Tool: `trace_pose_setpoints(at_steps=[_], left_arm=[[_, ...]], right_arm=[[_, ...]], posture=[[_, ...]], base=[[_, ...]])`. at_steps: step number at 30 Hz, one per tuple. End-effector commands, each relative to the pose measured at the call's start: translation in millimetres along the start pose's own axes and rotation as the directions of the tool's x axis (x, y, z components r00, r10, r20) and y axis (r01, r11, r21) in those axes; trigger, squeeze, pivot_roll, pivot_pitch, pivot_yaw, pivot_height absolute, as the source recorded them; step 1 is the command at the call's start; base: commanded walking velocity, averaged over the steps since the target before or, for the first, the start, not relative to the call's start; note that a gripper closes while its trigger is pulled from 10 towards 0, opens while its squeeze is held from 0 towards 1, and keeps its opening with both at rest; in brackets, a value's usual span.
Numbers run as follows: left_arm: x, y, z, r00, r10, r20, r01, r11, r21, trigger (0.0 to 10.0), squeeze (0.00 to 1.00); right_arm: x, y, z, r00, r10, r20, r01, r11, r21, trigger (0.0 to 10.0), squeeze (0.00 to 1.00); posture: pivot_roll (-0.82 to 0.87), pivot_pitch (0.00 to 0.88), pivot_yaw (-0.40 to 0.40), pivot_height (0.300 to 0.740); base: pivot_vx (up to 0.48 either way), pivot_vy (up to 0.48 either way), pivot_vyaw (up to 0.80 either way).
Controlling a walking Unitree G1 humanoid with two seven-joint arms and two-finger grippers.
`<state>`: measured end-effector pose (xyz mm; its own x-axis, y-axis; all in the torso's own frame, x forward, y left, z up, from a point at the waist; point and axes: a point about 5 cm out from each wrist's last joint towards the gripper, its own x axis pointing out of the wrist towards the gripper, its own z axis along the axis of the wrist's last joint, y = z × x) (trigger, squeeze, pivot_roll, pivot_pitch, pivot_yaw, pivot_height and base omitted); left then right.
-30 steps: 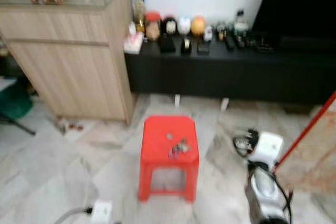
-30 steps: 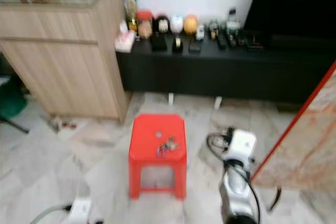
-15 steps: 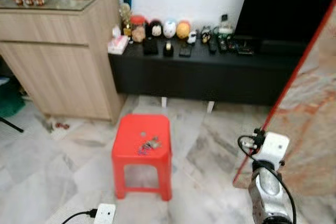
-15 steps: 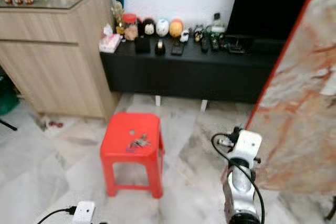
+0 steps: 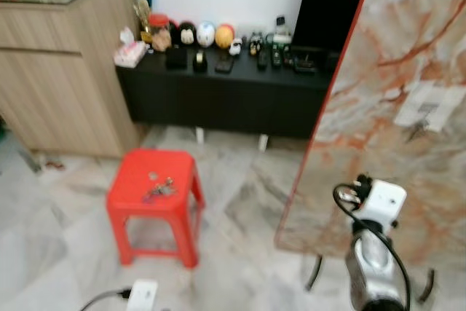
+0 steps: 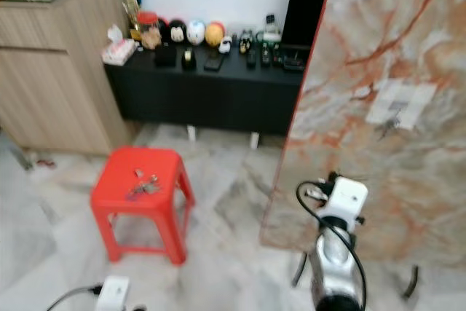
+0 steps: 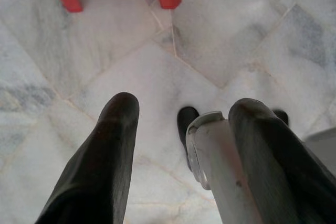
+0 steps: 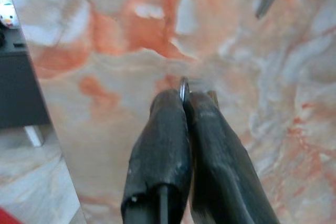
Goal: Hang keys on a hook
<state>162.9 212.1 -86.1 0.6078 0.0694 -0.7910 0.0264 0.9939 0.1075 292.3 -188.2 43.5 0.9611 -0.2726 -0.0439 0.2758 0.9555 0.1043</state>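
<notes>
One thin metal key ring point(image 8: 183, 86) is pinched between the closed right gripper point(image 8: 186, 109), facing the marble board point(image 6: 378, 107). Light, slippery; best held by the ring. More keys point(image 6: 143, 186) lie on the red stool point(image 6: 120, 202) beside the board. Left gripper point(image 7: 184, 124) gapes, empty.

Your red plastic stool point(image 5: 153, 187) sits left of the upright marble-patterned board point(image 5: 386, 121) (the low black cabinet point(image 5: 226, 96) stands behind both).
</notes>
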Motion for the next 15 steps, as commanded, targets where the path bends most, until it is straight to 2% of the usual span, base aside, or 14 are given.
trace_pose_setpoints(at_steps=[1, 15], left_arm=[[0.3, -7.5, -2.1, 1.000, -0.020, -0.013, 0.020, 1.000, 0.009, 10.0, 0.00], [-0.1, -8.0, -3.8, 1.000, -0.020, -0.017, 0.020, 1.000, 0.005, 10.0, 0.00]], right_arm=[[1.0, -13.2, 4.0, 0.999, -0.039, 0.022, 0.039, 0.999, -0.011, 10.0, 0.00], [3.3, -13.2, 7.6, 0.998, -0.047, 0.031, 0.048, 0.999, -0.013, 10.0, 0.00]], posture=[[0.02, 0.000, -0.051, 0.740], [0.02, 0.000, -0.053, 0.740]], base=[[0.000, -0.382, 0.00], [0.000, -0.385, 0.00]])
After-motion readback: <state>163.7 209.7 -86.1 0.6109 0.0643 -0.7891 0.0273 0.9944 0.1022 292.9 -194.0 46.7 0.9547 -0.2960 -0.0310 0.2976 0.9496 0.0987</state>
